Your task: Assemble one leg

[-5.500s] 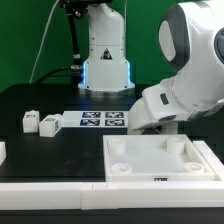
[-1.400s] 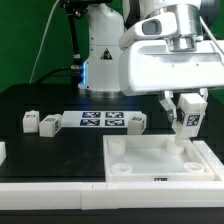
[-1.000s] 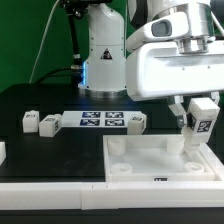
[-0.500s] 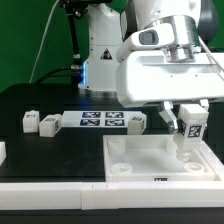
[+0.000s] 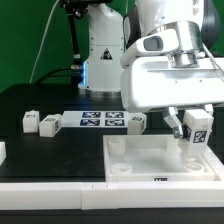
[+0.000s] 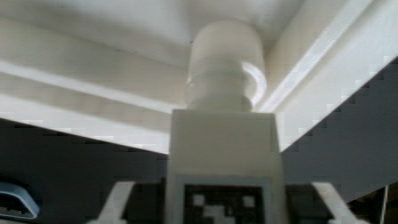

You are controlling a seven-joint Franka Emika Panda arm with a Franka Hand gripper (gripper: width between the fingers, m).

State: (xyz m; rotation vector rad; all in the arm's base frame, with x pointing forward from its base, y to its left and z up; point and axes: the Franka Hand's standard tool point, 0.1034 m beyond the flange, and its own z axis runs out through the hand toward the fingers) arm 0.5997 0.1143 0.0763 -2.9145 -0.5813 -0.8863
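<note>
- The arm's broad white housing (image 5: 170, 85) fills the space above the bench's (image 5: 60, 150) corner at the near edge on the exterior view's right, and hides the bench behind it.
- The marker board (image 5: 103, 121) lies mid-bench. One loose leg (image 5: 137, 121) lies just beside its end, and two more (image 5: 30, 122) (image 5: 48, 125) lie toward the exterior view's left edge.
- A white part (image 5: 2, 152) is cut off at that left edge.
- The panel (image 5: 150, 158) lies along the near edge, with sockets at its corners inside a raised rim.
- The gripper (image 5: 196, 122) is clenched on the leg (image 5: 197, 131), upright with its tag outward, over the panel's near socket on the exterior view's right.
- The wrist view shows the leg's (image 6: 226, 120) rounded end pointing into the rim's corner (image 6: 311, 40); I cannot tell whether it is seated.
</note>
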